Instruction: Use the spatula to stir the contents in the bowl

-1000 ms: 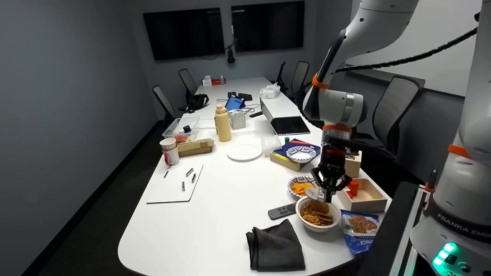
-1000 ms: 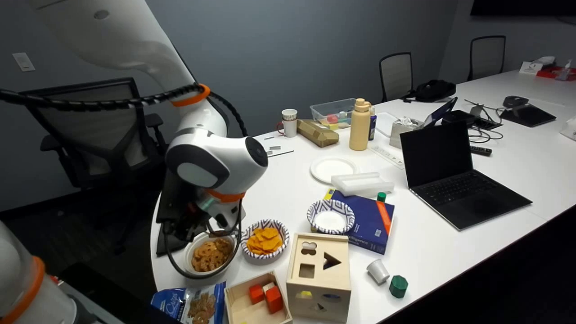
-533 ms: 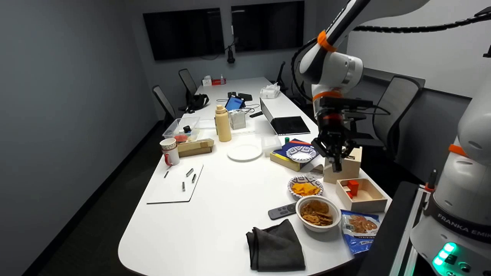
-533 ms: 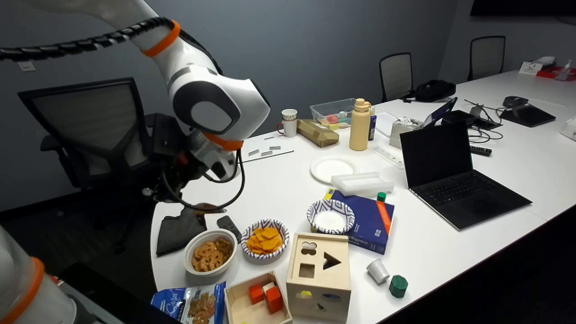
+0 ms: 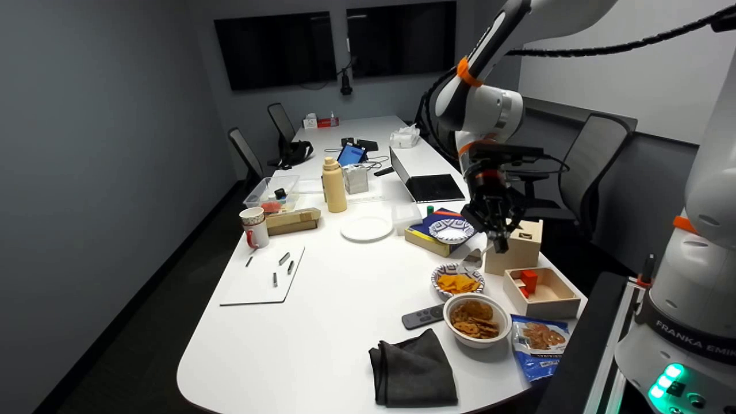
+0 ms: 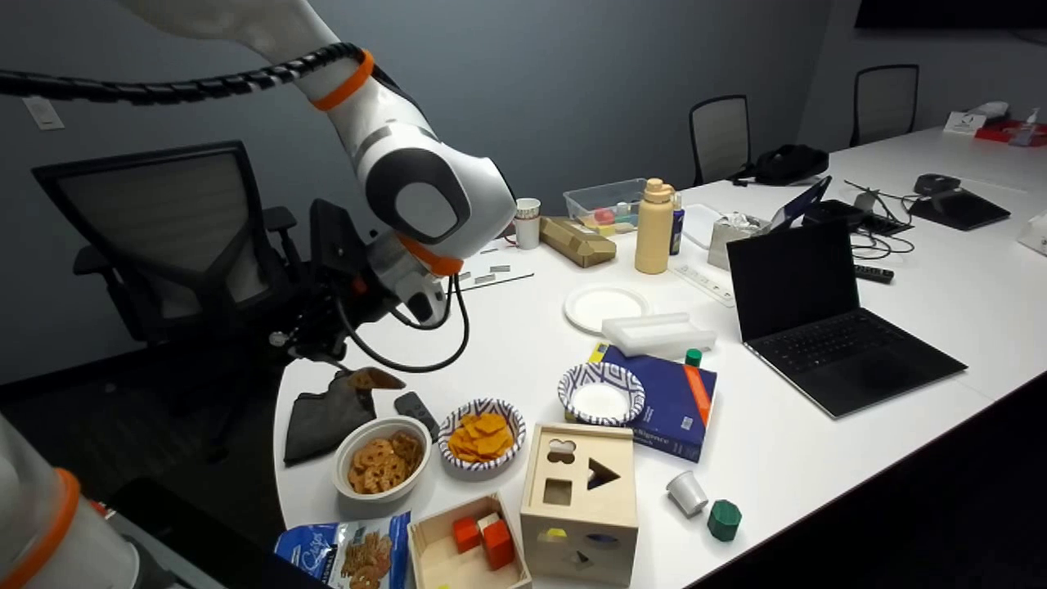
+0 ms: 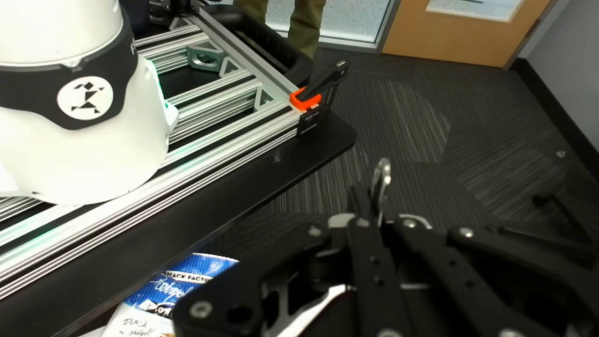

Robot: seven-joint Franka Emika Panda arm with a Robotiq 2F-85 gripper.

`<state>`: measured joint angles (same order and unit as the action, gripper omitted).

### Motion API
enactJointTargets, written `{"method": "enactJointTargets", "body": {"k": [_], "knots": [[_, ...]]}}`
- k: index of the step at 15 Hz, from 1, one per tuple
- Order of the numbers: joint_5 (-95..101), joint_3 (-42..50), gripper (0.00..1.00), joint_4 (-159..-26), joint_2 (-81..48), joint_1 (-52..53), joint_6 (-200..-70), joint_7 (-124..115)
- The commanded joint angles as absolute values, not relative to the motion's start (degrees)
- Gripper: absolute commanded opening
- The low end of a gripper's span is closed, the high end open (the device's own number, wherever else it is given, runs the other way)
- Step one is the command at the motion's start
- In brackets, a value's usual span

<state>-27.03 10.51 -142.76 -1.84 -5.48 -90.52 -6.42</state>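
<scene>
The bowl point(image 5: 478, 343), round and white, stands near the table's end. It also shows in an exterior view point(image 6: 341, 468). The contents, a heap of orange-brown pretzel pieces point(image 5: 475, 319), lie inside it and show in both exterior views point(image 6: 383, 465). My gripper point(image 5: 499, 244) is raised above the table, apart from the bowl, with its fingers shut on the metal spatula. The spatula's blade point(image 5: 471, 261) hangs in the air, touching nothing I can see; it also shows in an exterior view point(image 6: 376, 379). In the wrist view the spatula's looped end point(image 7: 383, 180) sticks out past the fingertips point(image 7: 376, 206). The bowl is out of the wrist view.
A patterned bowl of orange chips point(image 6: 507, 409) stands beside the white bowl. Near it are a wooden tray with red blocks point(image 6: 425, 540), a wooden shape box point(image 6: 579, 499), a pretzel bag point(image 5: 540, 345), a remote point(image 5: 422, 317) and a folded dark cloth point(image 5: 414, 368).
A second ago my gripper was low at the bowl with the spatula. It rose well above it, then shifted and tilted slightly. The bowl has not moved.
</scene>
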Motion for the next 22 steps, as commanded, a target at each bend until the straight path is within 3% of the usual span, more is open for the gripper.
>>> {"method": "enactJointTargets", "body": {"k": [1, 12, 22], "knots": [[-28.2, 9.3, 0.01, -138.1, -12.1, -6.6, -87.8, -2.0], [-29.0, 6.8, 0.01, -130.4, -29.8, -9.4, -87.3, 4.1], [-28.9, 8.8, 0.01, -131.0, -29.8, -10.2, -81.4, -2.9]]}}
